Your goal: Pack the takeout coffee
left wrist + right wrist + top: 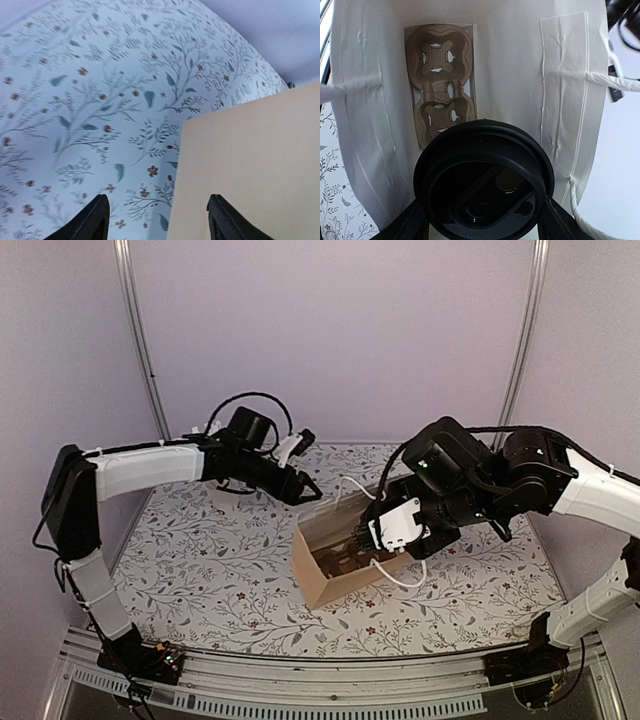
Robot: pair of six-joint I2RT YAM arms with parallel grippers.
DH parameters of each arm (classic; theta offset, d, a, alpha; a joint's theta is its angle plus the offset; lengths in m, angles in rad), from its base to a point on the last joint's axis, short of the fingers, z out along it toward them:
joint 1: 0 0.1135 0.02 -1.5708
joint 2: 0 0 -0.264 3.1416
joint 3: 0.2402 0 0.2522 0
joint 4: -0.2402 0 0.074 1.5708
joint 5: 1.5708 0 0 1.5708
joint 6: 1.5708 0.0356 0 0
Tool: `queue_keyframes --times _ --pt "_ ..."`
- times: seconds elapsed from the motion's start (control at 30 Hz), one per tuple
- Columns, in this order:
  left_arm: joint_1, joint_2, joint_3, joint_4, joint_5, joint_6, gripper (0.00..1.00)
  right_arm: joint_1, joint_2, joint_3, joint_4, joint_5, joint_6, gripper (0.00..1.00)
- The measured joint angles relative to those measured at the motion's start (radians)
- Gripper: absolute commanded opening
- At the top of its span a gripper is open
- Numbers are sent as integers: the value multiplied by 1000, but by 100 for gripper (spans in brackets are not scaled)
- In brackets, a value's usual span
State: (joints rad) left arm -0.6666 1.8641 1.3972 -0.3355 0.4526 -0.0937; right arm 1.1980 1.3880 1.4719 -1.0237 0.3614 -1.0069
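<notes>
Lidded coffee cup [482, 180] above carrier [440, 85] inside bag [560, 75].

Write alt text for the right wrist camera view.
Seen from above, the right claw holds a takeout coffee, its black lid filling the lower frame, between the white inner walls of an open paper bag. A brown pulp cup carrier lies at the bag's bottom, its two visible sockets empty.

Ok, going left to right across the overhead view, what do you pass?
Left arm's base → left gripper → paper bag → right arm's base.
</notes>
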Motion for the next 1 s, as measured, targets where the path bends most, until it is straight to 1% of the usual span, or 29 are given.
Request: queue_keyframes --times 0.1,0.17,0.2,0.3,0.4,0.5,0.6,0.7,0.77,0.87,0.93,0.97,1.0 --pt "46 -224 -71 4 -85 38 73 0 -7 0 1 0 1 33" --pt "27 -352 -98 18 -142 77 74 0 -11 0 3 0 1 33" --pt "-2 -417 -111 28 -171 101 74 0 -11 0 4 0 1 33" --pt "-159 -602 -143 59 -230 208 74 0 -12 0 6 0 1 33" --pt "-274 -686 -141 58 -250 312 72 0 -12 0 8 0 1 33" --pt "-320 -676 -92 18 -286 392 68 0 -12 0 8 0 1 33" --pt "-359 -599 -5 -51 -328 465 61 0 -12 0 8 0 1 33" --pt "-411 -501 80 -122 -367 533 57 0 -12 2 7 0 1 33" --pt "-435 -449 113 -159 -379 565 55 0 -11 4 6 0 1 33" --pt "-449 -412 124 -187 -381 595 49 0 -11 8 7 0 2 33" --pt "-451 -401 126 -194 -378 608 42 0 -11 8 6 0 4 33" --pt "-451 -399 127 -195 -374 612 37 0 -11 8 6 0 5 33" --pt "-452 -397 127 -194 -369 620 29 0 -11 8 6 0 5 33"
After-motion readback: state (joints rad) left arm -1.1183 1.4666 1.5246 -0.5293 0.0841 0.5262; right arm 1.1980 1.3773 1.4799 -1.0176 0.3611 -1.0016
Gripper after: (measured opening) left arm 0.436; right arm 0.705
